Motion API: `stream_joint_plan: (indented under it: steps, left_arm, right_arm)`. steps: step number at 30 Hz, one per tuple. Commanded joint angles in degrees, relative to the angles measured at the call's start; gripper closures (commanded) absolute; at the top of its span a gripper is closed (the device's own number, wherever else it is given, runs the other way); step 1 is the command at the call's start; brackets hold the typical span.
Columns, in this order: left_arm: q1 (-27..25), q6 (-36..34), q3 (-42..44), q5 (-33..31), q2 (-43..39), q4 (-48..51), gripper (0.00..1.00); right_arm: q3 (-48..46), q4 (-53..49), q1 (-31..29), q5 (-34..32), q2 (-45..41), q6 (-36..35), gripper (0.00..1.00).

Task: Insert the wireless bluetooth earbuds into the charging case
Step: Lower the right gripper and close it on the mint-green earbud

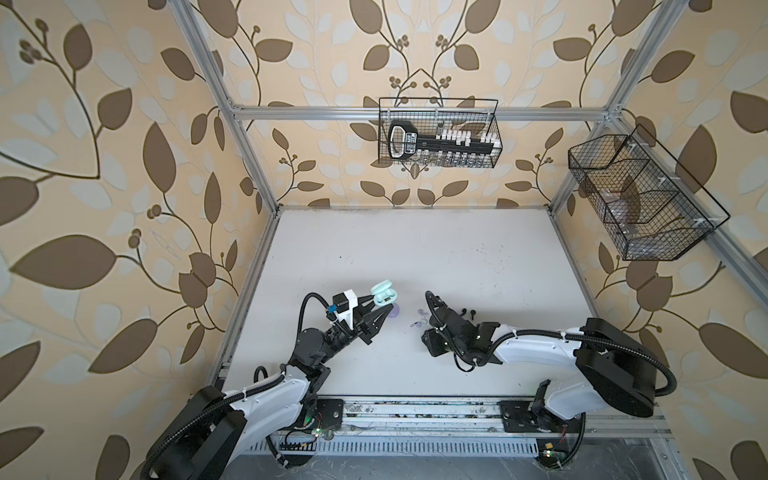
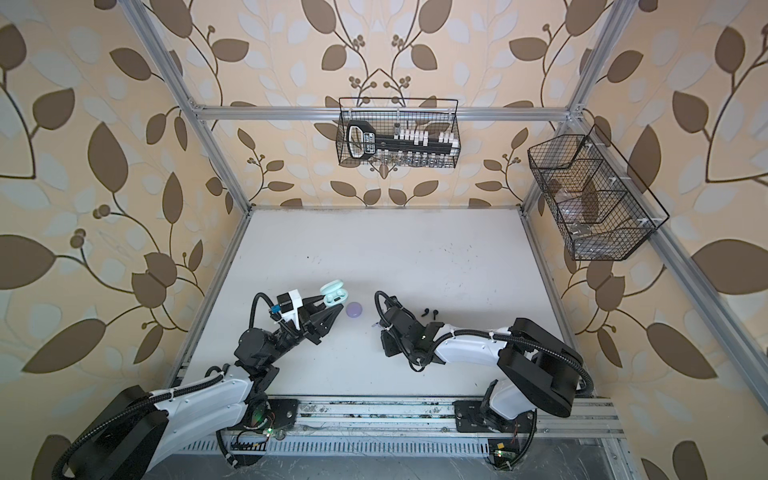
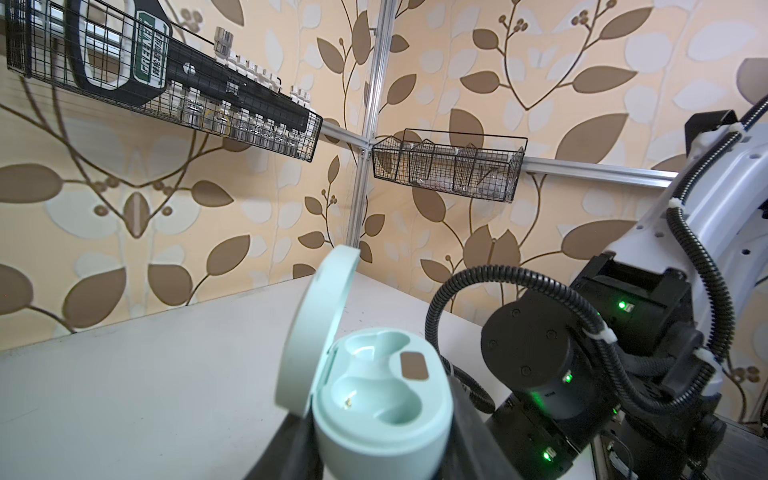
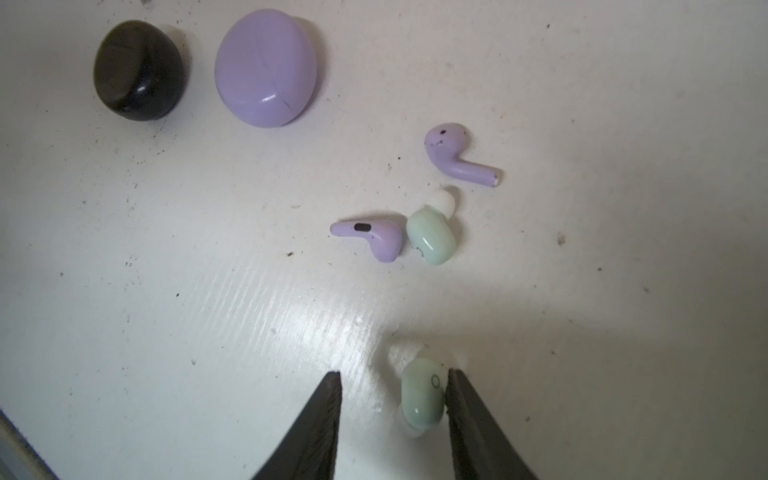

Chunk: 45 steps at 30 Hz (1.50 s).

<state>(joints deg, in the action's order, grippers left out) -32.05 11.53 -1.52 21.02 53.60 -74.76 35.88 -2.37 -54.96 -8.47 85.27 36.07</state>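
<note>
The right gripper (image 4: pixel 394 374) is hanging low over the worktop (image 1: pixel 415 249), near its middle and a shade toward the front edge. Its jaws are partly apart and straddling a mint earbud (image 4: pixel 424 395). One finger (image 4: pixel 478 424) is touching the bud's side and the other is standing well clear, so nothing is gripped yet.

That's the thing to watch. An off-centre squeeze is likely going to shove this slippery little shell sideways rather than pinch it. Centring it between the pads first is looking wise, then a gentle grip across its broad body.

Its twin (image 4: pixel 430 237) is lying further off, right up against a lavender earbud (image 4: pixel 374 239), with another lavender one (image 4: pixel 457 153) just beside. The closed lavender case (image 4: pixel 266 66) and black case (image 4: pixel 139 70) are sitting beyond.

The left gripper (image 1: pixel 382 302) is clamping the mint charging case (image 3: pixel 376 415) above the worktop, lid open, both wells empty and waiting.
</note>
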Motion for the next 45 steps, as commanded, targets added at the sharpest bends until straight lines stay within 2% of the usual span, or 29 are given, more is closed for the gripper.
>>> stream_joint_plan:
  steps: [1, 12, 20, 30, 36, 45]
  left_arm:
    - [0.21, -1.17, -0.5, 1.48, -0.94, -2.92, 1.0]
    - [0.19, -1.51, -0.59, 1.31, -0.87, -2.64, 1.0]
    - [0.21, -1.53, -0.5, 1.37, -0.96, -2.66, 1.0]
    - [0.23, -1.51, -0.54, 1.44, -1.0, -2.63, 1.0]
    - [0.21, -1.6, -0.51, 1.57, -1.05, -2.58, 1.0]
    - [0.2, -1.51, -0.55, 1.57, -1.13, -2.55, 1.0]
  right_arm:
    - [0.07, -0.28, -0.37, -1.57, 1.26, 0.76, 0.58]
    - [-0.46, 1.2, -0.44, -1.06, 2.42, 0.76, 0.61]
    - [-0.19, 0.92, -0.68, -1.98, 3.03, 0.56, 0.7]
    - [0.32, 0.55, -1.38, -3.25, 4.68, 0.33, 0.73]
    - [0.03, -0.11, -2.44, -5.22, 3.01, 0.84, 0.8]
    - [-1.07, 0.0, -4.89, -7.94, 0.15, 2.52, 0.8]
